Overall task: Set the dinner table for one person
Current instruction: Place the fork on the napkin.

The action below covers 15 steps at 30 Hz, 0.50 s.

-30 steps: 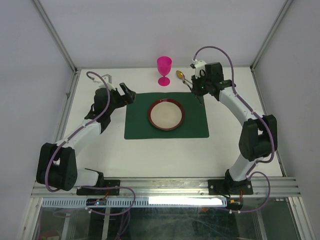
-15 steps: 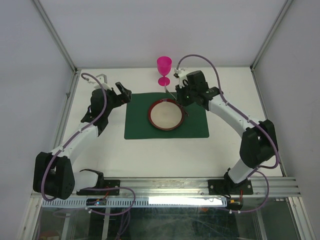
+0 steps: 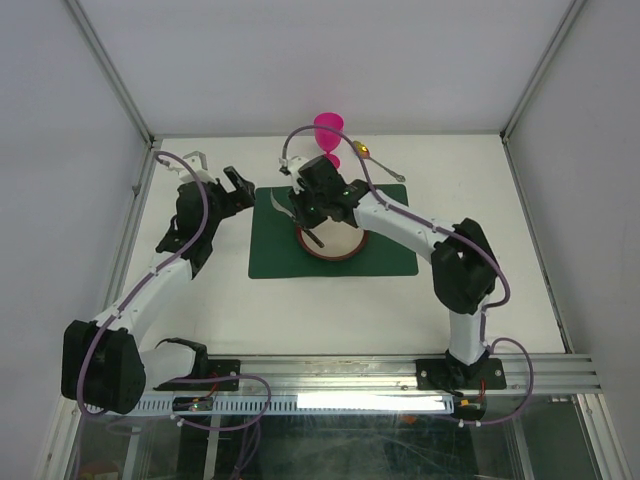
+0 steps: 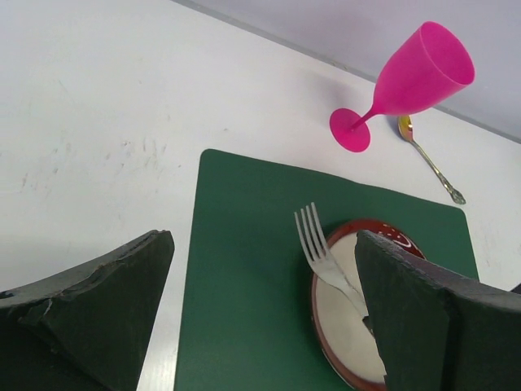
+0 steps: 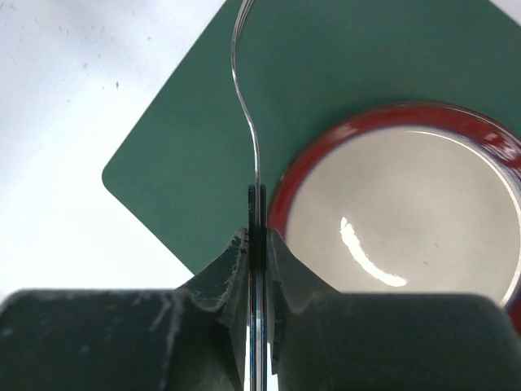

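**Overhead view, read from the bottom of the frame to the top.** The dinner table (image 3: 330, 310) is the white top that runs from the arm bases at the bottom edge to the back wall. At mid-frame lies the green placemat (image 3: 390, 255), with the red-rimmed plate (image 3: 335, 259) at about its middle.

The right gripper (image 5: 256, 236) reaches over the plate from the right of the frame. Its jaws are nearly closed and pinch the handle of the fork (image 4: 324, 259). In the right wrist view we see that handle edge-on between the two fingers.

The deciding relation is the fork's long axis. From the fingers it runs toward the upper left of the right wrist frame. There it passes just left of the plate rim and over the free strip of placemat. In the left wrist view the tines point to the upper left, and the handle crosses the plate's left rim. We cannot tell whether the fork touches the placemat or hangs above it. We judge that the lay-down needs this axis set beside the rim, not across it.

The left gripper (image 3: 237, 190) has its jaws spread fully and holds nothing. It stands off the placemat's upper-left corner, near the tines, so only the right has the fork.

Farthest away, at the top of the table, stand the pink goblet (image 3: 328, 130) and, just to its right, the spoon (image 3: 370, 155).
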### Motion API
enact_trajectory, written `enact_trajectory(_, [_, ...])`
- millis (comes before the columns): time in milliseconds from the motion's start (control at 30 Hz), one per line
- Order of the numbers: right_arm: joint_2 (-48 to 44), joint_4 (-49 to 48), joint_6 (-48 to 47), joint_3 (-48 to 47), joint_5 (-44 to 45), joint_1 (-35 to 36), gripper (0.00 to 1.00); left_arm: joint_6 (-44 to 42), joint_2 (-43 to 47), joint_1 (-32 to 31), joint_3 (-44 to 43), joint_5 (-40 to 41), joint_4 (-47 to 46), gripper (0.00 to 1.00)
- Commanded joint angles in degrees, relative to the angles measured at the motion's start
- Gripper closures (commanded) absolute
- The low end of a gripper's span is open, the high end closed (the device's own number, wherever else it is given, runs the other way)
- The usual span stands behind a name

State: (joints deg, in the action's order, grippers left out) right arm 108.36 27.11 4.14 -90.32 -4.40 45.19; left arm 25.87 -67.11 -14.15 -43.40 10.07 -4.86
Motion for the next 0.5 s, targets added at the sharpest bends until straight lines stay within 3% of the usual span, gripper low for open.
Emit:
enact_trajectory(0, [2.1,-2.4,4.9,-5.8,2.9,1.3,1.0,-1.1,3.7,0.6,0.3,5.5,1.1,0.01])
enact_trajectory(467, [11.3,-2.6,12.3,-13.9,10.7,4.6,1.0,4.0,14.6,0.8,2.2,25.0,8.8,0.01])
